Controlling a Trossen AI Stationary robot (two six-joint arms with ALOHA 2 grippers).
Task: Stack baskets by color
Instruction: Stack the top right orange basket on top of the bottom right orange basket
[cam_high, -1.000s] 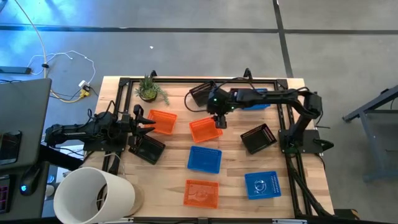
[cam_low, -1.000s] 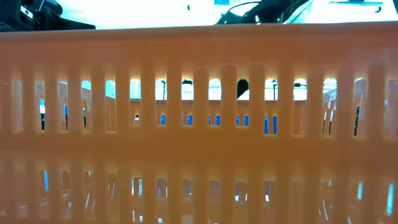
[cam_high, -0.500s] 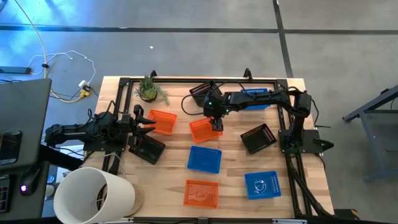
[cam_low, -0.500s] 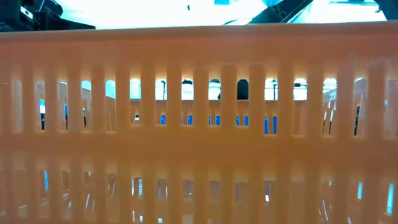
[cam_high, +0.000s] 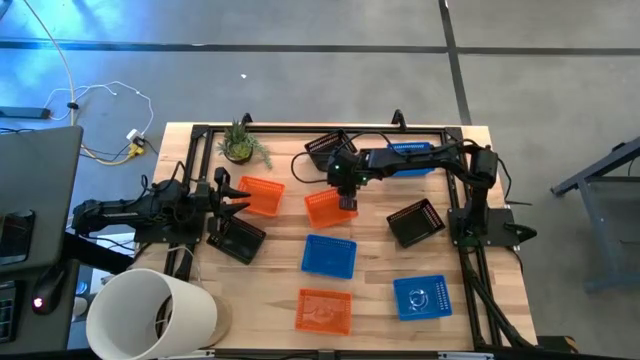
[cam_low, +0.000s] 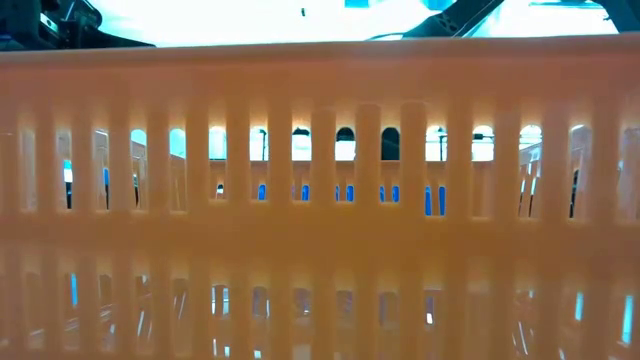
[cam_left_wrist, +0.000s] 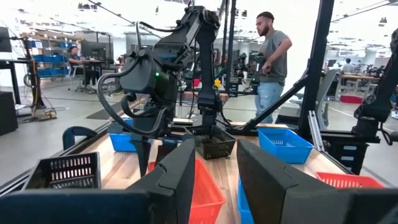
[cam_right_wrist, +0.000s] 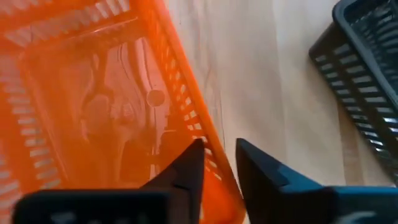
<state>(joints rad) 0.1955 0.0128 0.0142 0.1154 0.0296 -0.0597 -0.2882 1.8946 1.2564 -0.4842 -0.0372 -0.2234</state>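
Several mesh baskets lie on the table. My right gripper (cam_high: 345, 197) is down at the right-hand wall of the middle orange basket (cam_high: 326, 209). In the right wrist view its fingers (cam_right_wrist: 189, 167) are closed on either side of that wall of the orange basket (cam_right_wrist: 93, 124). My left gripper (cam_high: 236, 197) waits at the left, open, just left of a second orange basket (cam_high: 263, 196), which shows beyond its fingers (cam_left_wrist: 180, 174). A third orange basket (cam_high: 323, 310) lies at the front and fills the low view (cam_low: 320, 250). The blue baskets (cam_high: 329, 255) (cam_high: 421, 297) and the black baskets (cam_high: 415, 222) (cam_high: 236, 238) (cam_high: 325, 150) lie scattered.
A small potted plant (cam_high: 240, 146) stands at the back left. A big white bucket (cam_high: 150, 315) sits off the front left corner. Another blue basket (cam_high: 410, 160) lies partly under the right arm. A person (cam_left_wrist: 272, 62) stands beyond the table.
The right arm came a little leftward and down onto the middle orange basket, and its fingers closed on the basket's wall. The left arm has not moved.
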